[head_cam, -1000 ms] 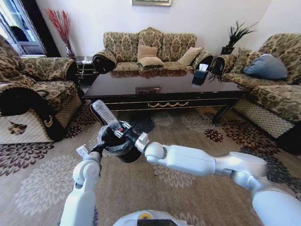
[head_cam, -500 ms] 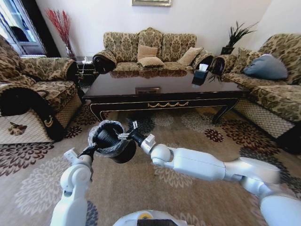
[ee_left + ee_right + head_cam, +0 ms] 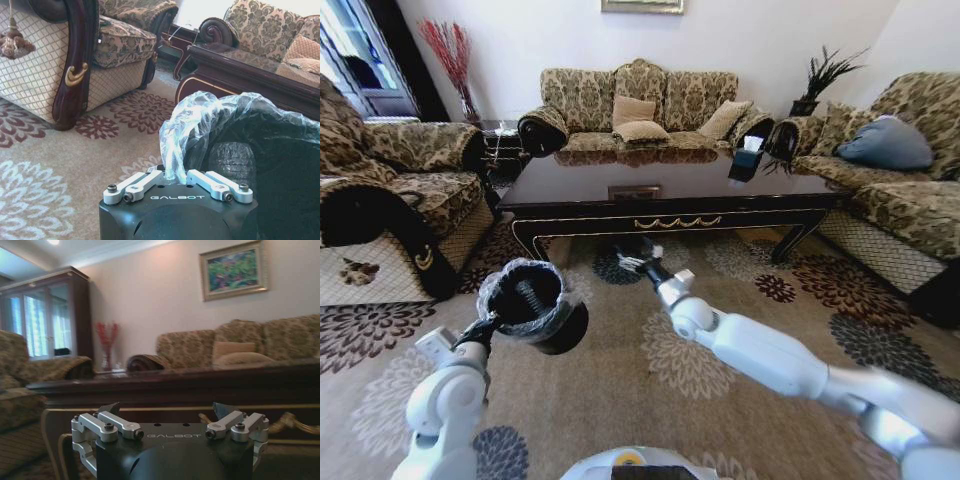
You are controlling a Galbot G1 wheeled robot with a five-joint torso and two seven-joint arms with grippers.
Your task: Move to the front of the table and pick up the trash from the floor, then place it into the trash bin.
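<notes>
The trash bin point(image 3: 555, 325), black with a clear liner, hangs above the carpet, held by my left gripper point(image 3: 485, 323), which is shut on its rim and liner point(image 3: 176, 176). Inside the trash bin point(image 3: 280, 165) lies the trash, a ribbed plastic bottle point(image 3: 232, 157), also visible from above point(image 3: 529, 295). My right gripper point(image 3: 636, 254) is stretched out low toward the front of the table point(image 3: 670, 190). Its fingers stand open with nothing between them point(image 3: 167, 409). The table's point(image 3: 200, 385) dark apron with gold ornament is close ahead of it.
A patterned sofa point(image 3: 640, 110) stands behind the table, and armchairs flank it at left point(image 3: 390, 200) and right point(image 3: 900, 190). A tissue box point(image 3: 745, 160) sits on the tabletop. Flowered carpet point(image 3: 620, 400) lies open between me and the table.
The right gripper let the bottle go into the bin, opened, and drew away toward the table. The left arm carried the bin leftward and a little higher.
</notes>
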